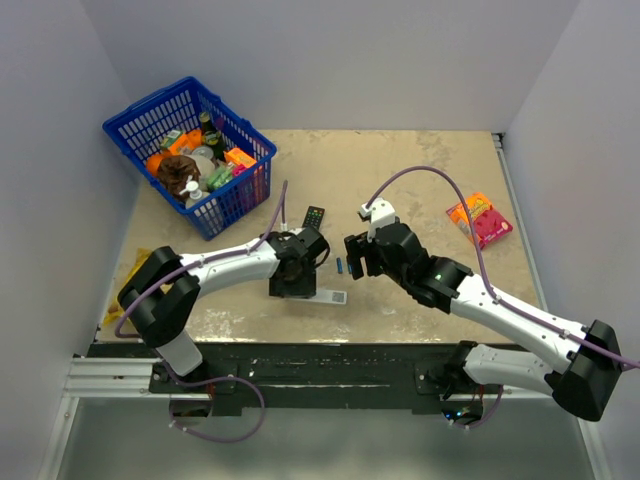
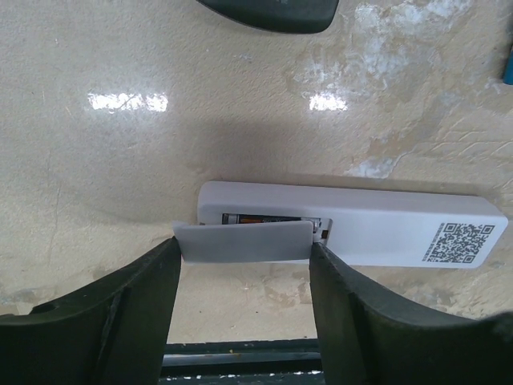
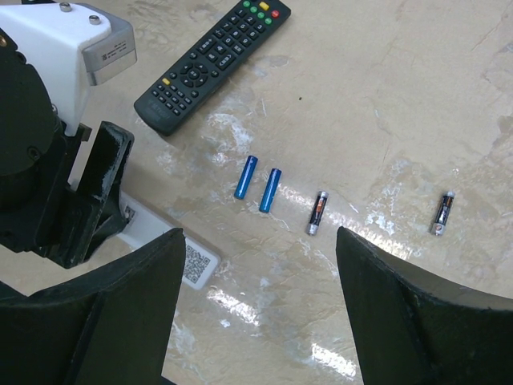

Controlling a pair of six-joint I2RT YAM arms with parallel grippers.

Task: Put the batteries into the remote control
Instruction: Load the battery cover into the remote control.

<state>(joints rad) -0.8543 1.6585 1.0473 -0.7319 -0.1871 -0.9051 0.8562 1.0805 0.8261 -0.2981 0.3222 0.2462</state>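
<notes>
The white remote control lies face down, its QR label up and its battery bay open, with one dark cell inside. My left gripper is opening around the white battery cover, still between its fingers at the bay's near edge. In the top view the left gripper sits over the remote. My right gripper is open and empty above the table. Beyond it lie two blue batteries and two dark batteries.
A longer black remote lies behind the batteries and also shows in the top view. A blue basket full of items stands at the back left. A red-orange snack pack lies at the right. A yellow wrapper lies at the left edge.
</notes>
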